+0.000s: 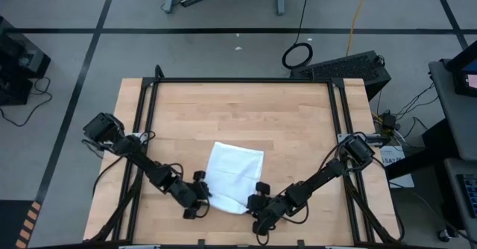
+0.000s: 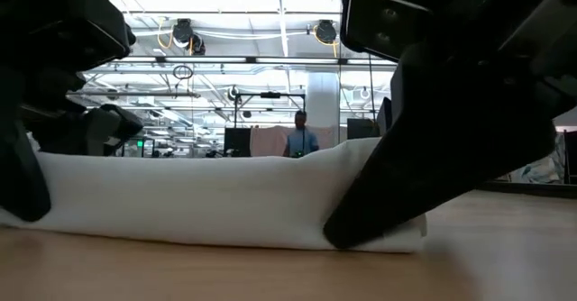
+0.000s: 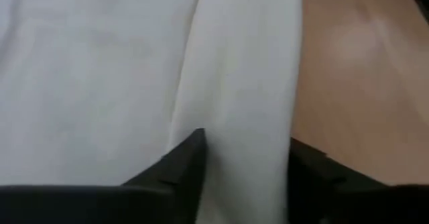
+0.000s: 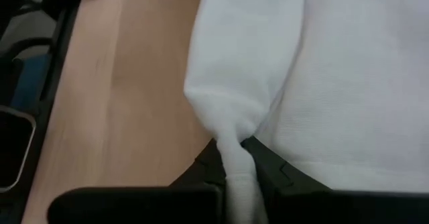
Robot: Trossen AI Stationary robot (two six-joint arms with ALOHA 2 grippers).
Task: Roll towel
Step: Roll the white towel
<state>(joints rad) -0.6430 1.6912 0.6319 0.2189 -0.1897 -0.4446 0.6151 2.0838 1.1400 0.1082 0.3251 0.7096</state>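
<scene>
While the white towel (image 1: 235, 173) does have a rolled lip along its near edge, I'd say this job is barely started. From above, most of the cloth lies flat on the wooden table (image 1: 246, 111), a bit toward the near side and roughly centred between the two arms. Only the strip closest to the robot is turned over into a fat fold; the low view shows it as a long low ridge (image 2: 216, 197) across the tabletop.

Right gripper (image 4: 236, 167) is pinched tight on a bunched bit of the towel's rolled edge at the near right corner. You can see the cloth squeezed into a thin neck between the fingers.

Left gripper (image 3: 244, 160) is at the near left end of the same fold. Its fingers (image 3: 188, 158) straddle the rolled strip with the cloth between them, about half open. I can't tell whether it's actually gripping or just sitting around the fold, so I wouldn't call that a hold.

So what's left, as I read it: nearly the whole length of the towel has to be rolled away from the robot, with both ends kept even so it doesn't go cone-shaped.
</scene>
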